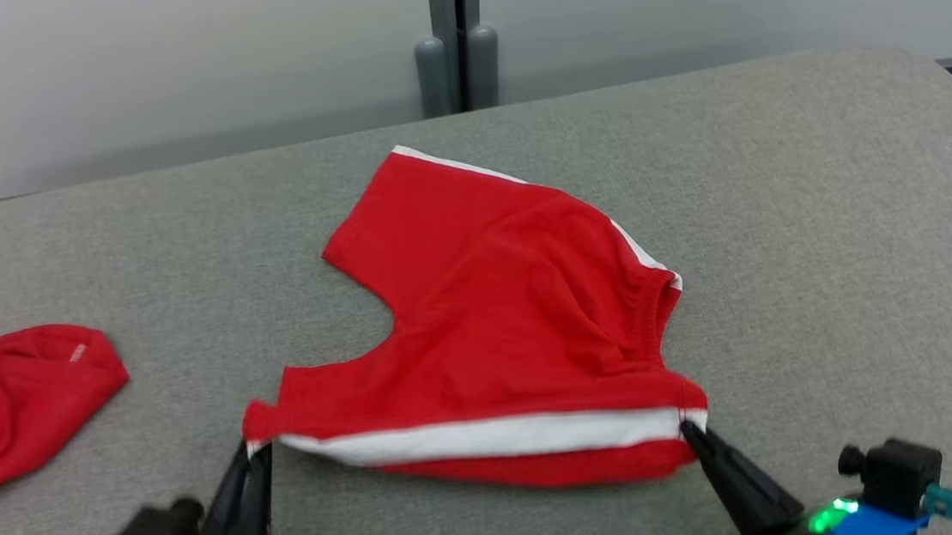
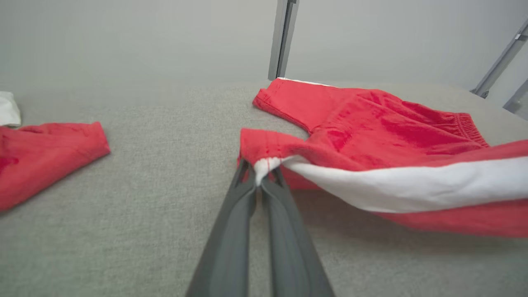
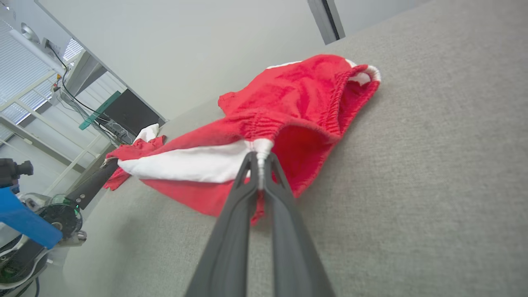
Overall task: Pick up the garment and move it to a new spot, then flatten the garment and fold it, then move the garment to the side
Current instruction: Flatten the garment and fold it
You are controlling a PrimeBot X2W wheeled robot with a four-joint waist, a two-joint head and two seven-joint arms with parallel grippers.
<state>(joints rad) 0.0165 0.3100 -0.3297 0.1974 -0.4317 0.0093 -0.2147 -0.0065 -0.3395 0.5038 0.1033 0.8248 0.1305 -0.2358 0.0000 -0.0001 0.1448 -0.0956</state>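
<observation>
Grey table carried red garment at centre; left tool and right tool each clamped on its raised, white-striped near edge. Judged: flatten-and-fold step unfinished, move aside pending.

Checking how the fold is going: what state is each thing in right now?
red shorts: striped near edge lifted, rest lying on the table
left hand: shut on the hem corner
right hand: shut on the waistband corner
other red garment: crumpled, lying apart at the left
</observation>
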